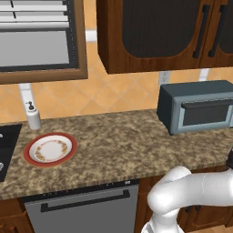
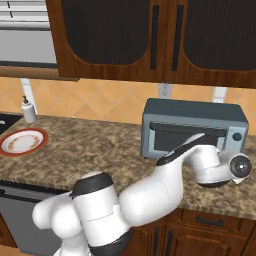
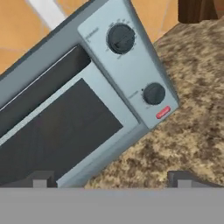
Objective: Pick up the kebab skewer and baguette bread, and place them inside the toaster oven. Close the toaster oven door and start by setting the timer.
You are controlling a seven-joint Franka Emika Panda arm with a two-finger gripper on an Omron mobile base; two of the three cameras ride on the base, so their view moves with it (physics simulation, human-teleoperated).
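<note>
My tool (image 3: 111, 181) stands wide and empty before the toaster oven (image 3: 87, 105), which sits on the bench (image 3: 192, 127) with its door (image 3: 57, 131) shut. The knob (image 3: 154, 93) looks small, stiff and smooth; I'd pinch it across its rim.

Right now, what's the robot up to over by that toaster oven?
The white arm has its hand in front of the toaster oven, which sits on the granite counter. The toaster oven door is shut, and the open fingers hold nothing. In the hand view, two knobs sit on the oven's side panel, a larger upper knob and a smaller lower knob; neither is touched. Further along the counter a red-rimmed plate sits bare beside a soap dispenser.
</note>
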